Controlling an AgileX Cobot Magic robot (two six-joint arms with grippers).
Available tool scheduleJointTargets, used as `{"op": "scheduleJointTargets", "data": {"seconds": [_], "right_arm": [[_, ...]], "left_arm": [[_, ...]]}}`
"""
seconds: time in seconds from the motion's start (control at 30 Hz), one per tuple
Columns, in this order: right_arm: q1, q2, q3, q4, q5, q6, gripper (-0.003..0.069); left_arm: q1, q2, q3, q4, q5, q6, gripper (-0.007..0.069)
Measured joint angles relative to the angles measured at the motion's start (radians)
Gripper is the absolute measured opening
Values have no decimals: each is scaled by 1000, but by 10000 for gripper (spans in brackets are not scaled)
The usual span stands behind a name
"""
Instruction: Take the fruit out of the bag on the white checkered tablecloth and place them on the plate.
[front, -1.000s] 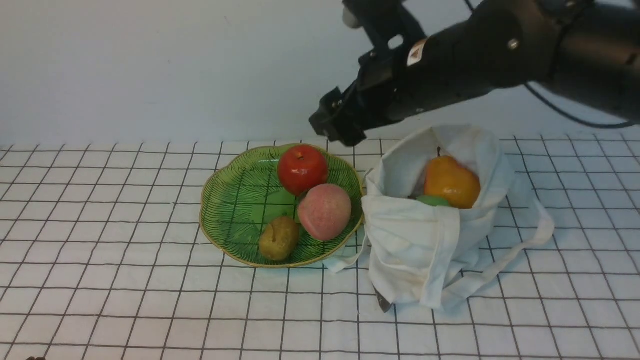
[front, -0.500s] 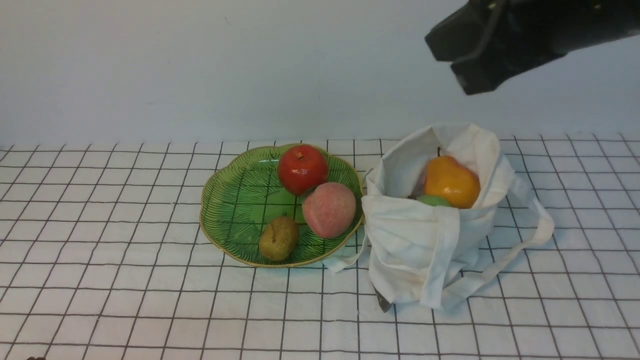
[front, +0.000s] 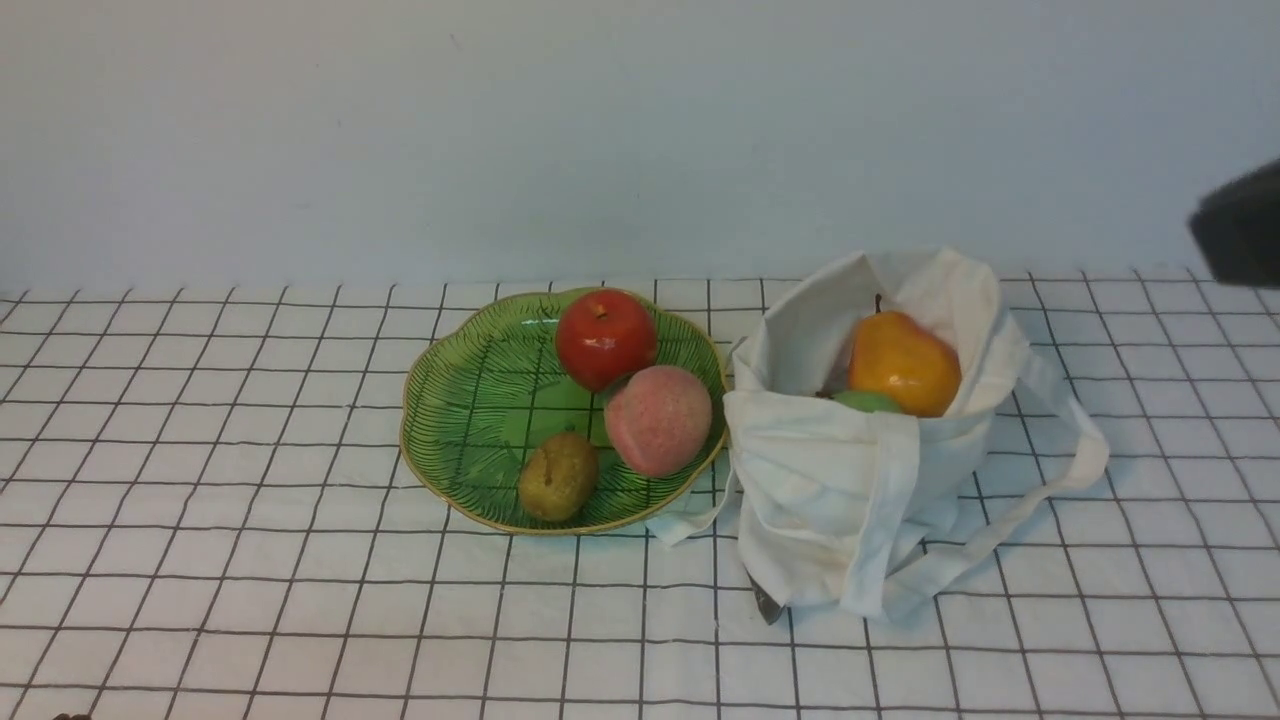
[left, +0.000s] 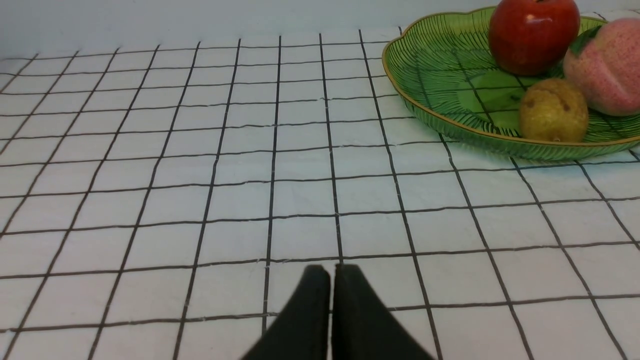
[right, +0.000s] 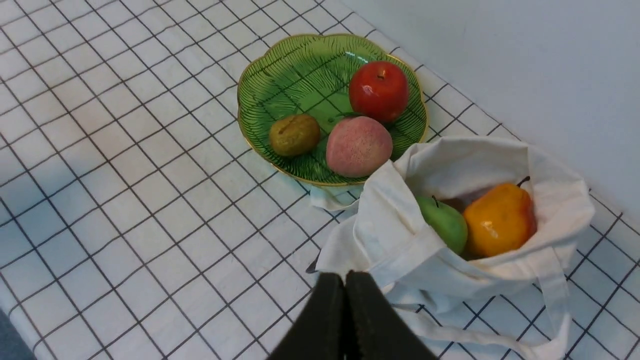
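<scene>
Since the earlier frame, your right gripper (right: 346, 280) has swung away from above the bag (front: 820, 480), out toward the right edge of the front view, where a blurred part of that arm (front: 1240, 225) shows. Its fingers are now pressed together with nothing between them. Your left gripper (left: 332, 275) also has its fingertips together, pinching nothing, over the checkered cloth (left: 300, 200).

Taking the plate (front: 480, 400) as landmark: you have the peach (front: 658, 420) on it, in the half nearer the bag, and it sits slightly shifted from its earlier spot. Also on the plate, you see the red apple (front: 605, 340) behind the peach and the small brown fruit (front: 558, 477) on the near side.

Just to the right of the plate stands the bag, its mouth open. Inside it, you can see the orange-yellow pear (front: 903, 365) with its dark stem, beside the green fruit (right: 445, 225), which is partly covered by the cloth side. One strap (front: 1040, 490) lies on the cloth, on the bag's side away from the plate. You can read no brand, label or writing.
</scene>
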Motion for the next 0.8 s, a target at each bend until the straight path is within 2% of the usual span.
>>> {"op": "scheduleJointTargets", "data": {"seconds": [0.13,0.23,0.37,0.57,0.7,0.8], "right_arm": [[0,-153,106,-5,-20,16,-14],[0,-292,228,-3,-105,24,-14],[0,-441,468,44,-336,27,-14],[0,-505,785,160,-765,30,-14],[0,-505,905,199,-948,33,-14],[0,-505,948,203,-966,33,-14]], "left_arm": [[0,0,0,0,0,0,-8],[0,0,0,0,0,0,-8],[0,0,0,0,0,0,-8],[0,0,0,0,0,0,-8],[0,0,0,0,0,0,-8],[0,0,0,0,0,0,-8]]}}
